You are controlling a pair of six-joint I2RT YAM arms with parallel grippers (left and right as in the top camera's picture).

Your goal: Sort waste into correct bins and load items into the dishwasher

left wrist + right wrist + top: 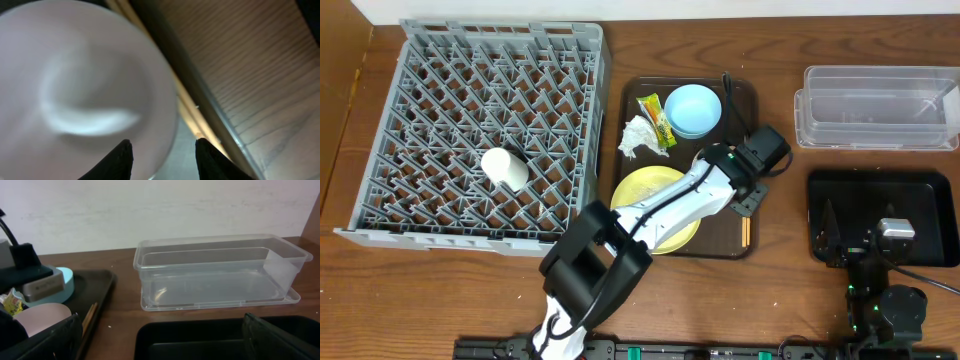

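Loading dishes: left end effector low in the wrist view, fingers apart astride the pink bowl rim. Next: clamp, lift clear, carry upper left to the rack.

I count two bowls, blue bowl and pink bowl, one plate, one cup and one pair of chopsticks. I see two trays, brown tray and black tray, plus one rack, one tub, one tissue, one wrapper.

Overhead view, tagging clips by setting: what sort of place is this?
Likely a lab table staged for dish clearing: grey dish rack, dark serving tray, clear tub beside a black tray.
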